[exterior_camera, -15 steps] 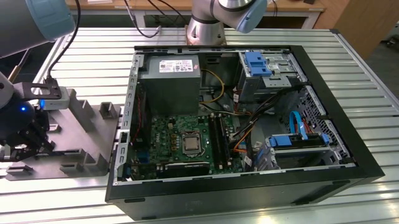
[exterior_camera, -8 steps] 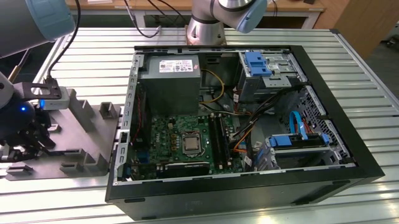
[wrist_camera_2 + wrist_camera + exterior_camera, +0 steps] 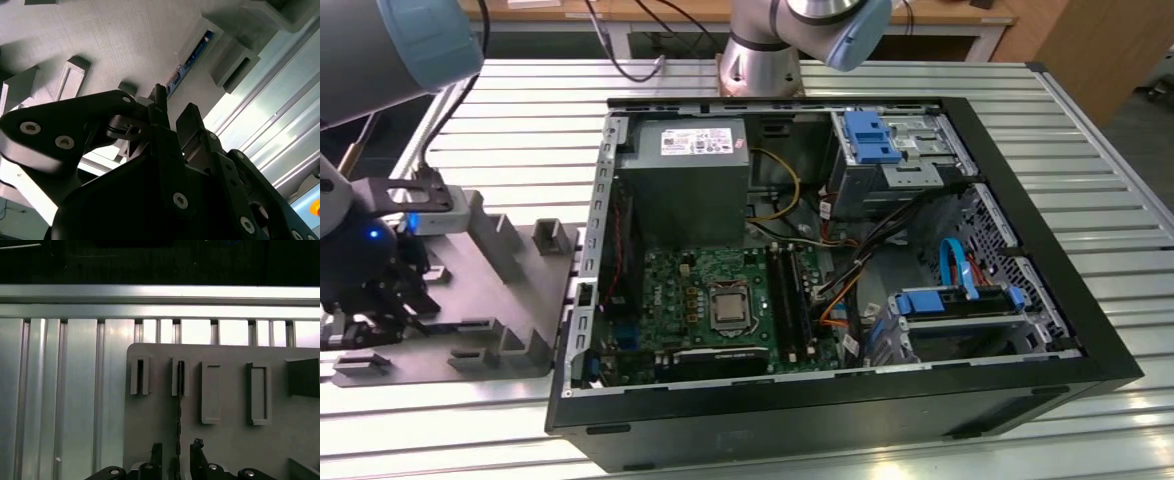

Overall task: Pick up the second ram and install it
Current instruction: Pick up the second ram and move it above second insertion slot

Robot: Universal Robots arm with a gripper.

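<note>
The second ram (image 3: 178, 415) stands on edge in a slot of the grey fixture (image 3: 230, 440), a thin dark strip seen end-on in the first wrist view. My gripper (image 3: 176, 450) is open and straddles it, one black finger (image 3: 156, 454) on each side with a gap to the stick. In the second wrist view the second ram (image 3: 189, 60) shows as a dark blue-edged strip in its slot beyond the gripper (image 3: 172, 107). In the exterior view the gripper (image 3: 374, 290) hangs over the fixture (image 3: 507, 250) at the exterior view's left, beside the open computer case (image 3: 854, 400).
The motherboard (image 3: 707, 290) lies in the case with long black slots (image 3: 787, 290) next to the processor socket. The grey power supply (image 3: 683, 180) sits behind it, drive bays (image 3: 894, 150) and cables at the exterior view's right. Upright blocks (image 3: 550, 240) rise from the fixture on the slatted aluminium table (image 3: 520, 140).
</note>
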